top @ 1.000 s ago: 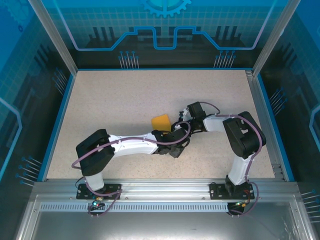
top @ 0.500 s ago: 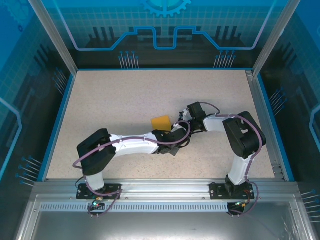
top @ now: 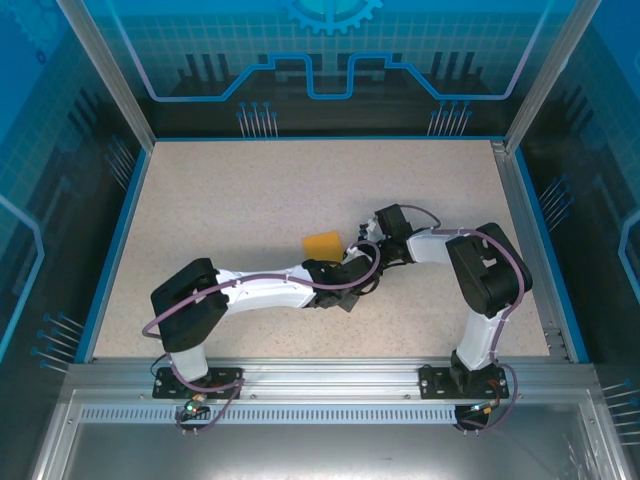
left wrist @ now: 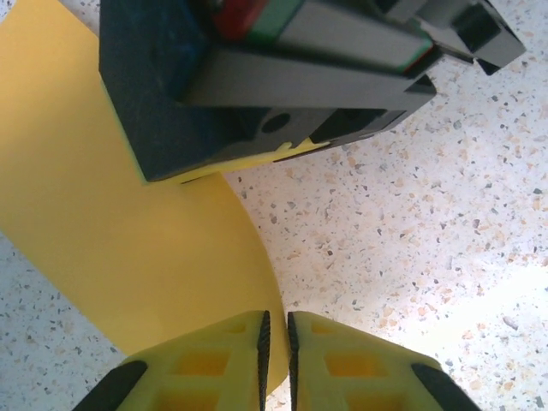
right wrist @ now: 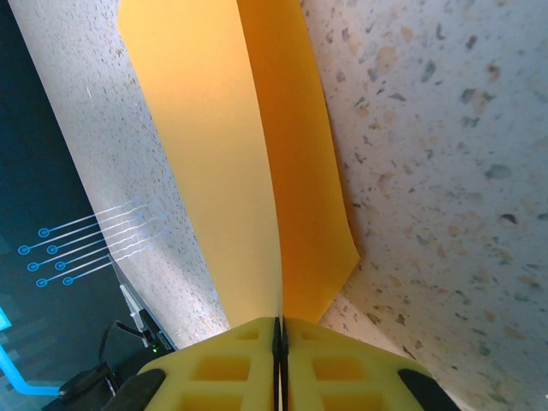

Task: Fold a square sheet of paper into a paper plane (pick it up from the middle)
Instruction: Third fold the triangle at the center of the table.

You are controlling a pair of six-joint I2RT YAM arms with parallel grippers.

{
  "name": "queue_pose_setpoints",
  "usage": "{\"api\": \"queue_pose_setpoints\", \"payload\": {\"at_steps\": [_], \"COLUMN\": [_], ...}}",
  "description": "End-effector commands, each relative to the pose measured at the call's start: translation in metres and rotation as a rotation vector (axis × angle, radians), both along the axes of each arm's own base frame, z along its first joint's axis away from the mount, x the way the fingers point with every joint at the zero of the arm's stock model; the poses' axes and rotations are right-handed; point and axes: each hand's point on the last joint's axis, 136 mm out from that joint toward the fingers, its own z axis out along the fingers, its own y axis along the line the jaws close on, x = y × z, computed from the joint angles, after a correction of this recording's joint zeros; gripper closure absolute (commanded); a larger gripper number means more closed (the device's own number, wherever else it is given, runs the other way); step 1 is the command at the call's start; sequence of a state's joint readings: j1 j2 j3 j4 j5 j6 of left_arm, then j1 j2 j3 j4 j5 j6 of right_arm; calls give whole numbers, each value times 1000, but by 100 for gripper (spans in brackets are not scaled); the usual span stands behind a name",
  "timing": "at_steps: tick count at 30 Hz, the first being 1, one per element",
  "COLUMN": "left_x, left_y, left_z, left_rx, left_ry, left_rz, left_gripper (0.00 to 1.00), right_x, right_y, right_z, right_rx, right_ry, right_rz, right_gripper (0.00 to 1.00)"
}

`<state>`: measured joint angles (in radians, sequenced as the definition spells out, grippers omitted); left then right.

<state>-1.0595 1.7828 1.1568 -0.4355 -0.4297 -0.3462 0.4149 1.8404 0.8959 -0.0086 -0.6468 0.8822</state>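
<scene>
My left gripper point(left wrist: 275, 318) and right gripper point(right wrist: 279, 324) both pinch the square sheet of paper point(top: 322, 243), whose creased length extends a short way to the left of them.

From above, you lose the right side of the paper point(top: 320, 244) under the crossed wrists point(top: 347, 272). In the left wrist view it runs off the left and top edges, with its upper part behind the right tool point(left wrist: 287, 145); its lower corner slips behind the left tool point(left wrist: 276, 342), whose fingers the bottom edge cuts off. In the right wrist view the paper runs off the top, the fingers off the bottom.
</scene>
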Motion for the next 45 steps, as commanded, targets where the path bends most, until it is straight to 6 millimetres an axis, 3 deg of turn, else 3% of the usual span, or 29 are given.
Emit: {"api": "queue_pose_setpoints", "payload": {"at_steps": [1,7,12,15,20,32,40,45], "left_x": [-3,-2,-7,-15,-21,-25,-7,-6], "left_y": [-2,-2,3,3,7,34,22,26], "left_z": [9,16,25,29,26,10,16,9], "left_rx": [-25,-120,-295,-397,-474,-553,-675,-643], "left_ry": [0,51,173,261,369,481,466,465], "left_rz": [-18,0,-4,-37,-60,4,74,96], "left_gripper": [93,98,99,99,98,95,91,91], "right_x": [3,8,24,23,26,29,25,21], "right_y": [-6,-16,-37,-40,-18,31,34,27], "right_z": [1,11,36,44,56,27,11,-7], "right_rx": [3,-13,-7,-19,7,-27,-43,-98], "right_ry": [8,-31,-120,-150,-189,-114,-80,-41], "right_rz": [-4,-28,-77,-55,16,129,167,169], "right_gripper": [88,74,65,71,83,87,87,87]}}
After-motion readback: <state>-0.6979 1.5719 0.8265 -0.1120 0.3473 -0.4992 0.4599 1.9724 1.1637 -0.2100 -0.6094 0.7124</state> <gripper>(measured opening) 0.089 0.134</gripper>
